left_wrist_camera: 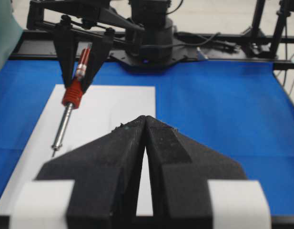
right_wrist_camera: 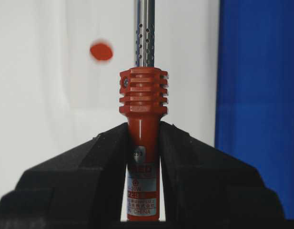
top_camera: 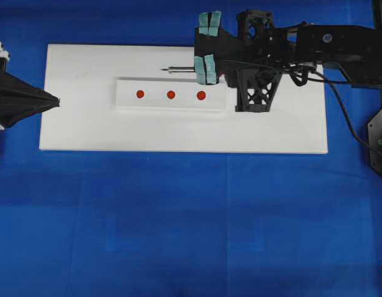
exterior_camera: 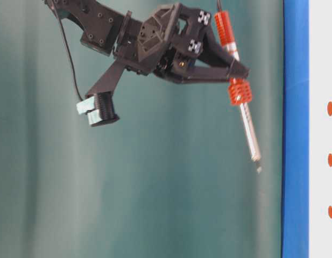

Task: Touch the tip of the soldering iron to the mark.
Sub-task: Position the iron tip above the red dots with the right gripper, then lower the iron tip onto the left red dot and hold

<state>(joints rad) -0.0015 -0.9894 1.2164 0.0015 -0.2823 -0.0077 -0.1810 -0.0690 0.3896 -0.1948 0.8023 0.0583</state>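
Note:
The soldering iron has a ribbed orange-red handle and a thin silver shaft. My right gripper is shut on its handle. It holds the iron tilted tip-down in the air above the white board; the tip is clear of the surface. Three red marks sit in a row on a raised white strip. From overhead the tip lies behind the strip, between the left and middle marks. One mark shows left of the shaft. My left gripper is shut and empty at the board's left edge.
The white board lies on a blue table cover. The iron's black cord trails off to the right past the right arm. The right arm's base stands at the far end in the left wrist view.

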